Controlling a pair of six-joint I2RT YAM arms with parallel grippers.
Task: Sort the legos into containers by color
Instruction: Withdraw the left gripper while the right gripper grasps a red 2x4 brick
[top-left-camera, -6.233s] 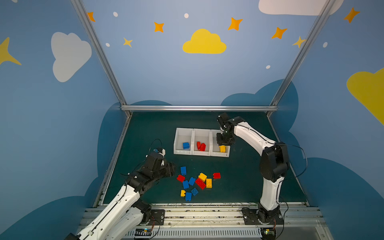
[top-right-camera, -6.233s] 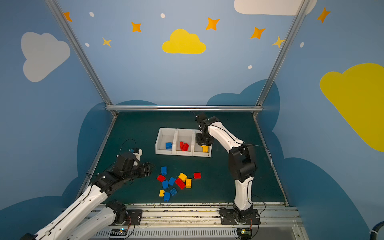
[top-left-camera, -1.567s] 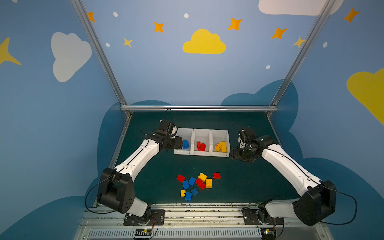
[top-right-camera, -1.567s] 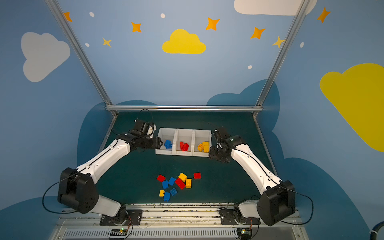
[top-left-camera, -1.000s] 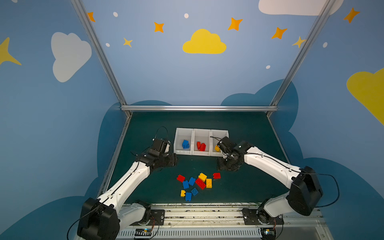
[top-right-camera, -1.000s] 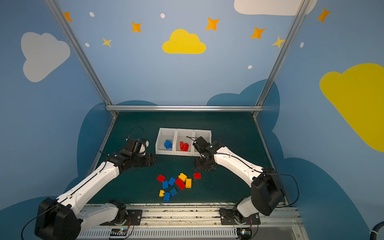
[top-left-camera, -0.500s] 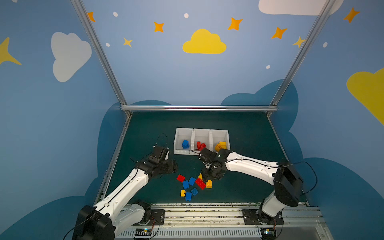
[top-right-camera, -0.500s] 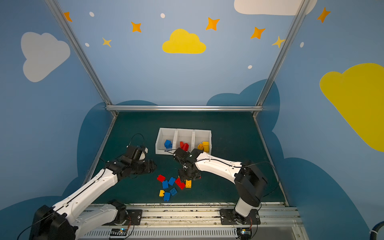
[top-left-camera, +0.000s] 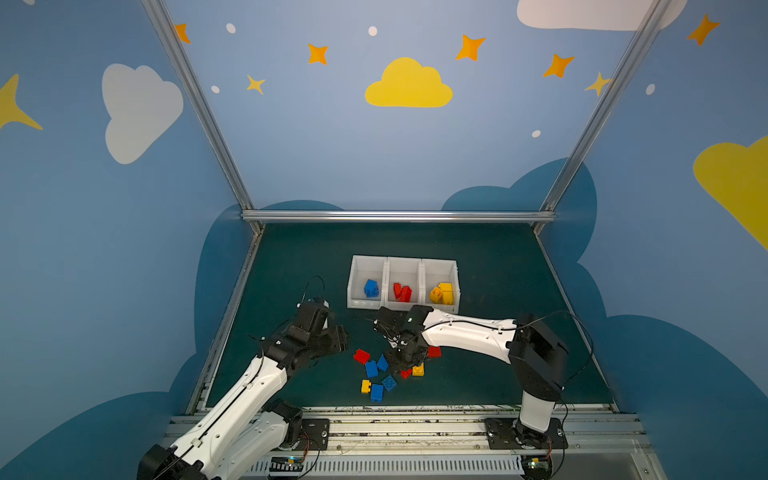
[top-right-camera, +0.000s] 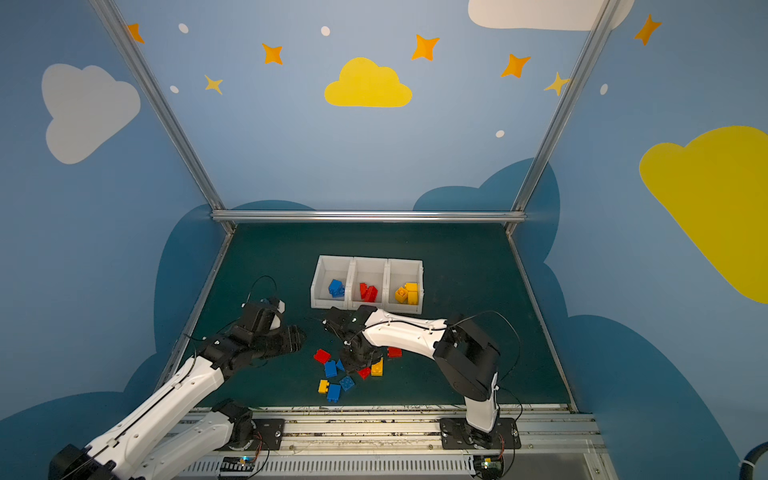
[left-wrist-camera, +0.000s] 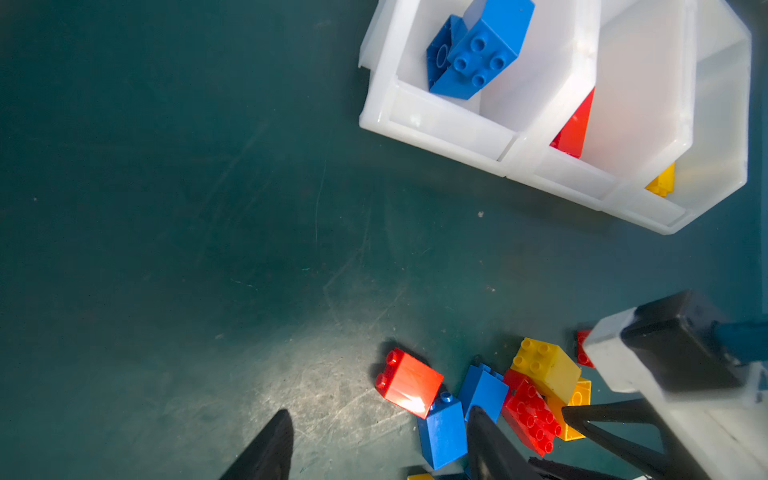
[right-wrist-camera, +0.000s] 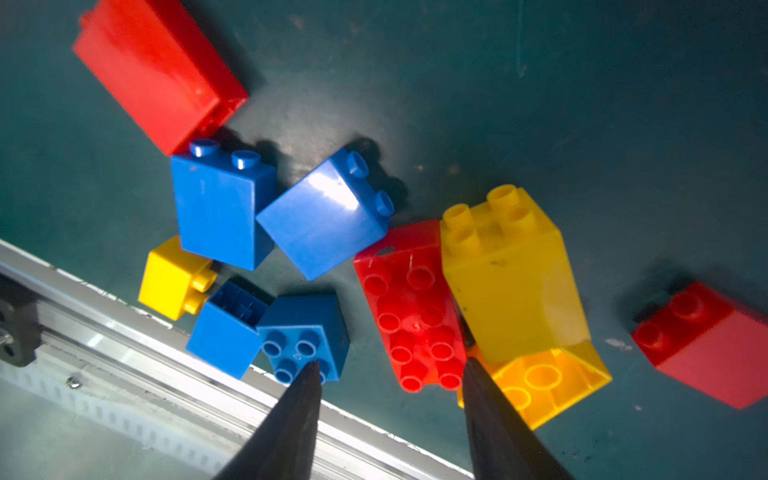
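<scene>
Your right gripper (right-wrist-camera: 390, 362) & left gripper (left-wrist-camera: 380, 411) gape empty; long red lego (right-wrist-camera: 411, 307) is prob. light, stiff, slick, so pinch its flat long sides.

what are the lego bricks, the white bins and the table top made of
Red, blue and yellow studded bricks: hard glossy plastic, by the sharp highlights and moulded studs.
White open-top bins: smooth, slightly translucent plastic; red shows faintly through a wall.
Dark green table top: matte, scuffed with pale scratches; likely a rubbery or coated mat, cannot tell which.
</scene>
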